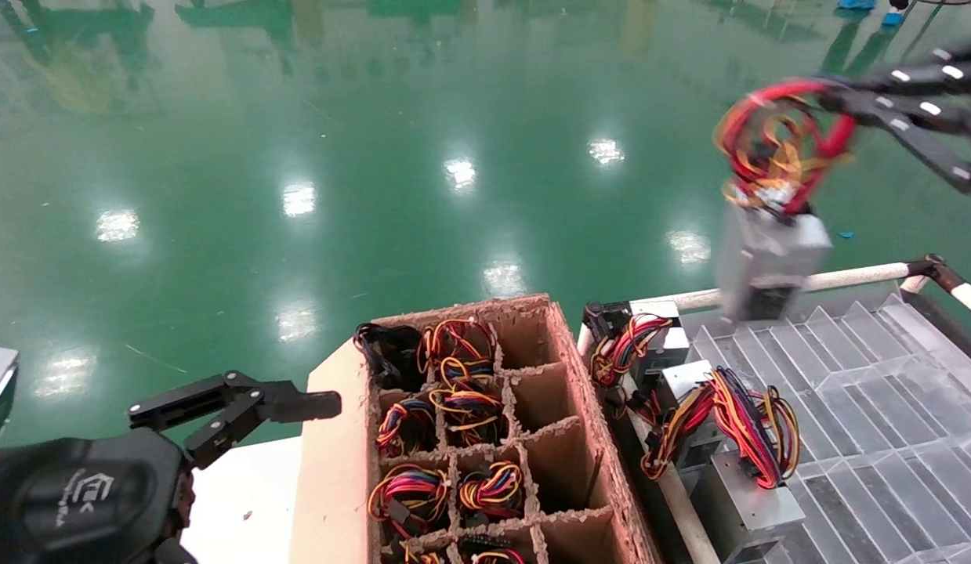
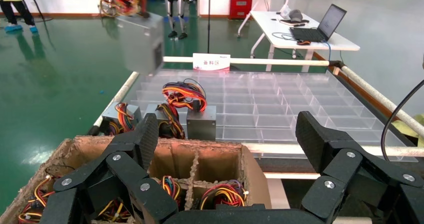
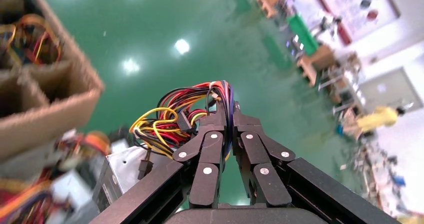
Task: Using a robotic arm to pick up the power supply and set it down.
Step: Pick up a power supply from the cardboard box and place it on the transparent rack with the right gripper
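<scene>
The power supply [image 1: 767, 262] hangs in the air at the upper right, a silver-grey metal box dangling below its loop of red, yellow and orange wires [image 1: 775, 149]. My right gripper [image 1: 834, 98] is shut on that wire loop, not on the box. The right wrist view shows the right gripper [image 3: 228, 111] pinching the wire bundle, with the box [image 3: 122, 171] beneath it. The box hovers over the far left corner of the clear tray [image 1: 885, 392] and also shows in the left wrist view [image 2: 141, 41]. My left gripper [image 1: 234, 403] [image 2: 227, 134] stays open and empty at the lower left.
A cardboard box [image 1: 336, 470] with divider cells holds several wire bundles; some cells on its right side are vacant. Other power supplies [image 1: 744, 486] stand along the tray's left edge. A white pipe rail [image 1: 846, 276] borders the tray. A desk with a laptop [image 2: 310, 34] stands beyond.
</scene>
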